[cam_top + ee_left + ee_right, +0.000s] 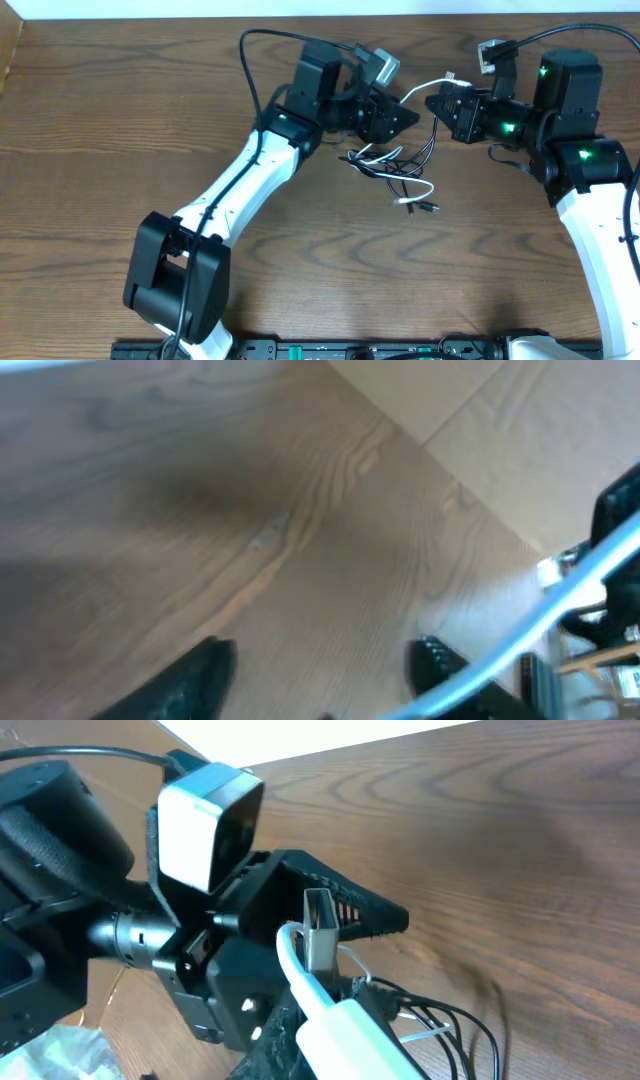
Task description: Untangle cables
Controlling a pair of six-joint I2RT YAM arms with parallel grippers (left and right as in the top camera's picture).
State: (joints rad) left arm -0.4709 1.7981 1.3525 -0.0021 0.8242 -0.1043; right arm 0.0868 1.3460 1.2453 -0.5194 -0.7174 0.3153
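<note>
The two cables lie tangled mid-table: thin black cable [426, 150] loops around slack white cable [418, 190]. One end of the white cable rises to my right gripper [432, 103], which is shut on the black cable's plug [345, 1030], metal tip [319, 925] pointing up. Black cable loops [470, 1020] trail beside it. My left gripper [410, 116] faces the right one, tips almost meeting. Its fingers [205, 675] stand apart, so the left gripper [325, 652] is open. The blurred white cable [560, 605] crosses in front of its right finger.
The left arm [235, 190] stretches diagonally from the front left. The right arm [600, 210] fills the right side. The left wrist camera [205, 820] sits close before the right gripper. The table's far edge [200, 22] runs behind both grippers.
</note>
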